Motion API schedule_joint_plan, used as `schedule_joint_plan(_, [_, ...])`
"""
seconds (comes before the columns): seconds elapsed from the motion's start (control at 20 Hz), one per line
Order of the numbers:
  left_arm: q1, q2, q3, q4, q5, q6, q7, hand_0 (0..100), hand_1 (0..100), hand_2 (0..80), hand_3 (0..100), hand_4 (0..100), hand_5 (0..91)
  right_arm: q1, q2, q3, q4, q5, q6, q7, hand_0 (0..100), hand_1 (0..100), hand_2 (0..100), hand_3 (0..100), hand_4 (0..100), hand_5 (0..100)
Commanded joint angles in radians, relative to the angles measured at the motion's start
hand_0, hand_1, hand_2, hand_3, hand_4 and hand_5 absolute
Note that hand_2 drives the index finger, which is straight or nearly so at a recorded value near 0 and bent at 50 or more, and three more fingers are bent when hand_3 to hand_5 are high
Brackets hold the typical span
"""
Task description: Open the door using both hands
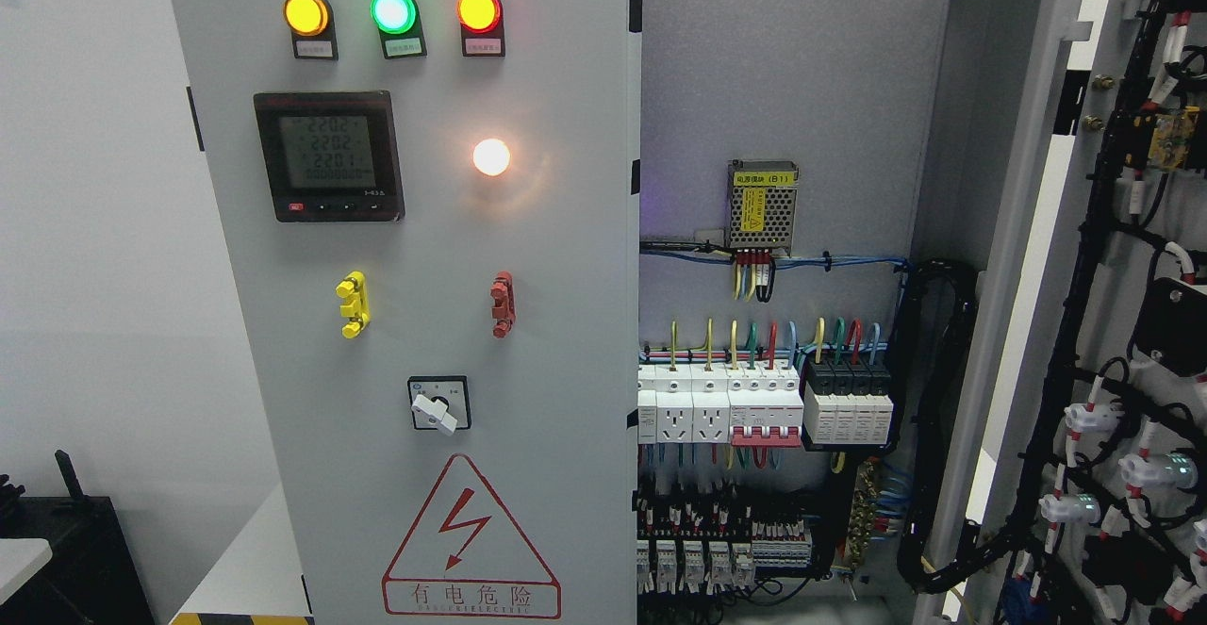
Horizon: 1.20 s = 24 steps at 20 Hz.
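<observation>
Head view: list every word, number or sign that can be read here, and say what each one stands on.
"有电危险": red lightning warning triangle on the left door.
"2202", "2202", "2201", roughly: digital meter; the digits are faint.
"(B1)": label on the power supply inside the cabinet; the characters before it are blurred.
Tags under the three indicator lamps: too small to read.
Plate of the rotary switch: unreadable.

Right door [1132,323] cut off by the right edge; print on the lamp labels [315,48] too small to read; meter [328,156] digits blurred.
</observation>
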Motion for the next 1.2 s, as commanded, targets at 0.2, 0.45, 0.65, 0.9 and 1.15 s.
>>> schedule_joint_plan(0.2, [-0.002,-0.058,0.091,-0.027,-0.029,-0.007,0.001,0,0,0.0,0,4,0.0,0.209,-0.053,-0.001,-0.574,-0.005,-0.01,0.001,0,0,0,0,0,0])
schedule_joint_plan(0.45, [-0.014,-0.069,0.001,-0.023,-0.005,0.001,0.049,0,0,0.0,0,4,0.0,0.347,-0.07,-0.004,-0.763,-0.003,-0.056,0.001,0,0,0,0,0,0])
schedule_joint_plan(0.65, [-0.019,-0.071,-0.127,-0.015,0.139,0.001,0.046,0,0,0.0,0,4,0.0,0.462,-0.076,-0.002,-0.863,-0.003,-0.152,0.001,0,0,0,0,0,0])
schedule_joint_plan(0.9, [-0.028,-0.071,-0.276,-0.01,0.307,0.003,0.043,0,0,0.0,0,4,0.0,0.545,-0.091,-0.004,-0.964,-0.008,-0.298,0.002,0,0,0,0,0,0])
schedule_joint_plan(1.15, [-0.028,-0.071,-0.308,-0.013,0.307,0.001,0.043,0,0,0.0,0,4,0.0,0.625,-0.102,-0.004,-1.116,-0.011,-0.37,0.002,0,0,0,0,0,0])
